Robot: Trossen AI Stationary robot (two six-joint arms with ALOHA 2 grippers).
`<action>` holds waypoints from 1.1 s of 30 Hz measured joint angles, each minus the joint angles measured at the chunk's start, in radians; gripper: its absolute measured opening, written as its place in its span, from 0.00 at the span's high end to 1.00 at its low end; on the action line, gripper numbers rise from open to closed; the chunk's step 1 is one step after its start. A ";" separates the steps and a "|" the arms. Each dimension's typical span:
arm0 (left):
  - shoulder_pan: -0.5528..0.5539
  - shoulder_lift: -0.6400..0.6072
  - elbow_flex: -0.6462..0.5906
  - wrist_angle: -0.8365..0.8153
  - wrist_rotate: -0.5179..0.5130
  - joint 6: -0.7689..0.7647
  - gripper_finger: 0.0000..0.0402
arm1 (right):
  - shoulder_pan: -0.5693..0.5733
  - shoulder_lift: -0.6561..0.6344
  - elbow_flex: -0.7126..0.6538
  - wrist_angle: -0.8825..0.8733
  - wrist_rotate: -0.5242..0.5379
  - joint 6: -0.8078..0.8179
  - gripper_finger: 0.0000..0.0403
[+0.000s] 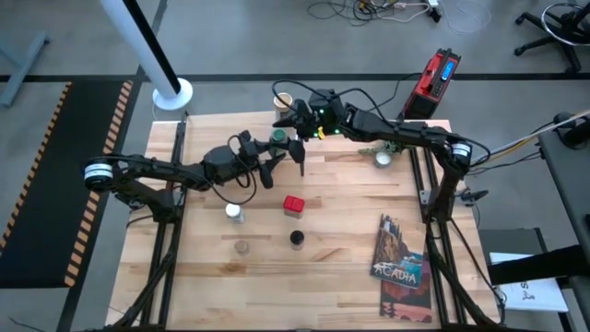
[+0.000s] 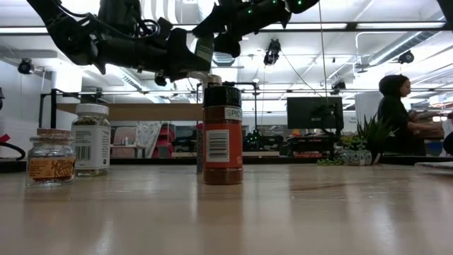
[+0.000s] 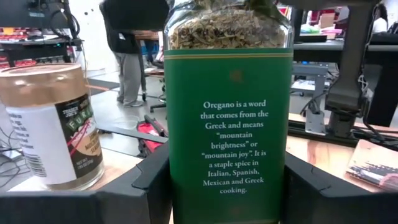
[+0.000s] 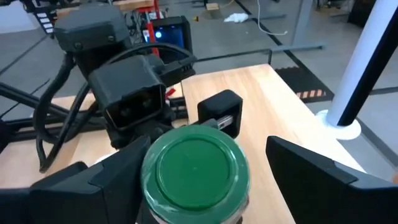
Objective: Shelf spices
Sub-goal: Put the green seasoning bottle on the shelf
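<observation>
The left gripper [image 1: 275,146] clamps the green-lidded jar [image 3: 229,118] between its fingers [image 3: 152,180], above the shelf [image 1: 304,124] at the table's twelve o'clock. The right gripper [image 4: 205,180] hovers over its lid, fingers spread wide.

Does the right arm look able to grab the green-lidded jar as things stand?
Probably yes: right gripper sits over the green-lidded jar, jaws open astride its lid; left gripper holds only the body.
</observation>
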 joint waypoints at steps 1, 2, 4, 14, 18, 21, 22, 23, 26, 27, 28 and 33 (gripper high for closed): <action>0.000 0.000 0.001 0.000 0.001 0.000 0.53 | 0.000 0.009 0.000 0.013 0.000 0.001 0.27; 0.001 0.000 0.002 -0.004 0.001 0.001 0.53 | 0.000 0.016 0.000 0.018 -0.003 0.004 0.26; 0.001 0.000 0.002 -0.010 0.001 0.005 0.53 | 0.002 0.026 0.000 0.018 -0.004 0.004 0.26; 0.001 -0.001 0.002 0.000 0.000 0.013 0.54 | 0.006 0.040 0.000 0.037 -0.004 -0.025 0.33; 0.002 -0.001 0.002 -0.001 -0.001 0.013 0.53 | 0.006 0.040 0.000 0.038 -0.005 -0.025 0.41; 0.001 -0.001 0.002 -0.004 0.006 0.013 0.53 | 0.007 0.040 0.000 0.038 -0.011 -0.029 0.45; 0.001 -0.001 0.002 -0.004 0.006 0.012 0.53 | 0.008 0.040 0.000 0.038 -0.011 -0.029 0.45; 0.001 -0.001 0.002 -0.004 0.006 0.011 0.53 | 0.008 0.040 0.000 0.038 -0.010 -0.029 0.45; 0.001 -0.001 0.002 -0.003 0.007 0.002 0.53 | 0.008 0.040 0.000 0.039 -0.008 -0.028 0.45; 0.001 -0.001 0.002 -0.004 0.007 -0.003 0.52 | 0.008 0.040 0.000 0.039 -0.007 -0.027 0.45; 0.000 -0.001 0.002 -0.004 0.007 -0.005 0.52 | 0.009 0.040 0.000 0.039 -0.005 -0.027 0.44; 0.000 -0.001 0.002 -0.003 0.007 -0.010 0.52 | 0.009 0.040 0.000 0.039 -0.004 -0.025 0.45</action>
